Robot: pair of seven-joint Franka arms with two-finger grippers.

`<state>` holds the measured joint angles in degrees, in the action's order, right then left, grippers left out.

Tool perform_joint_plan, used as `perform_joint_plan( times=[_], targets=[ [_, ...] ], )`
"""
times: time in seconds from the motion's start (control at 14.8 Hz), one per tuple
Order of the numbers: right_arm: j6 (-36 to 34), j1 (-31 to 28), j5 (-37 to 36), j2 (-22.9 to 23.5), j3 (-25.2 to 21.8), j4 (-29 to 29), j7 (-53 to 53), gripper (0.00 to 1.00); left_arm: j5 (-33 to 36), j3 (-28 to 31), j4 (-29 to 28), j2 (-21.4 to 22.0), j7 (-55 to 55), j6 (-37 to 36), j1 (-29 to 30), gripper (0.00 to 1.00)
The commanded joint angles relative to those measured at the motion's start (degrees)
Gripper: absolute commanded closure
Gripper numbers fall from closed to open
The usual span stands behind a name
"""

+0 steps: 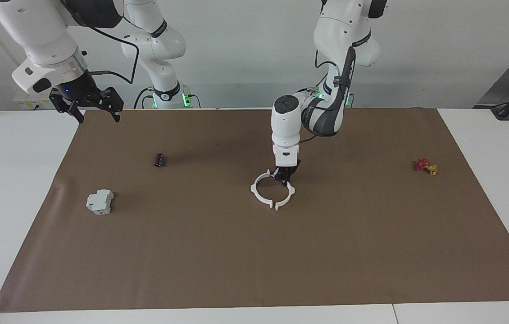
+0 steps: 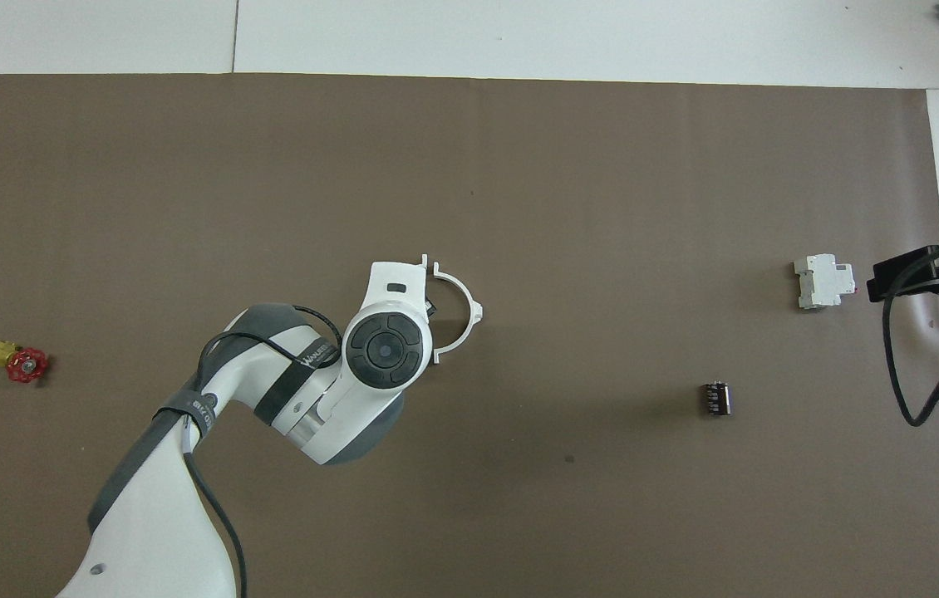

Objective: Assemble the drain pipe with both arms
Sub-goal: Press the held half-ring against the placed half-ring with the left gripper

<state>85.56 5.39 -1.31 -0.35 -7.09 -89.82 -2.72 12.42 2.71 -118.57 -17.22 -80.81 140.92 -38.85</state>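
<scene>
Two pipe halves (image 1: pixel 272 191) form ring mid-surface, small gap at ends. Thin, light, stiff plastic; likely slides, flexes. Best hold: mid-arc tab. Left gripper (image 1: pixel 284 176) pinched shut on ring's robot-side arc. Right gripper (image 1: pixel 87 104) waits, wide open, empty, above right-arm corner.

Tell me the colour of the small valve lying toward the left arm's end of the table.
The valve is red with a yellow part, best seen in the overhead view.
</scene>
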Motion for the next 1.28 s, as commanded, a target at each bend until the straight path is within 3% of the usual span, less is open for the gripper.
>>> perform_joint_plan(
  times=[0.0,0.2,0.34,0.4,0.47,0.61,0.74,1.21],
  targets=[
    [-0.75,-0.73,-0.19,-0.01,0.5,0.17,1.05,0.0,1.56,0.81,0.71,-0.53,-1.19,-0.65,-1.14,1.0],
    [-0.75,-0.73,-0.19,-0.01,0.5,0.17,1.05,0.0,1.56,0.81,0.71,-0.53,-1.1,-0.65,-1.14,1.0],
    [-0.75,-0.73,-0.19,-0.01,0.5,0.17,1.14,0.0,1.56,0.81,0.71,-0.53,-1.1,-0.65,-1.05,0.75],
    [-0.75,-0.73,-0.19,-0.01,0.5,0.17,1.05,0.0,1.56,0.81,0.71,-0.53,-1.1,-0.65,-1.05,0.48],
    [-0.75,-0.73,-0.19,-0.01,0.5,0.17,1.05,0.0,1.56,0.81,0.71,-0.53,-1.1,-0.65,-1.05,0.34],
    [-0.75,-0.73,-0.19,-0.01,0.5,0.17,1.05,0.0,1.56,0.81,0.71,-0.53,-1.1,-0.65,-1.05,0.2],
    [-0.75,-0.73,-0.19,-0.01,0.5,0.17,1.14,0.0,1.56,0.81,0.71,-0.53,-1.1,-0.65,-1.05,0.11],
    [-0.75,-0.73,-0.19,-0.01,0.5,0.17,1.14,0.0,1.56,0.81,0.71,-0.53,-1.1,-0.56,-0.96,0.0]
  ],
)
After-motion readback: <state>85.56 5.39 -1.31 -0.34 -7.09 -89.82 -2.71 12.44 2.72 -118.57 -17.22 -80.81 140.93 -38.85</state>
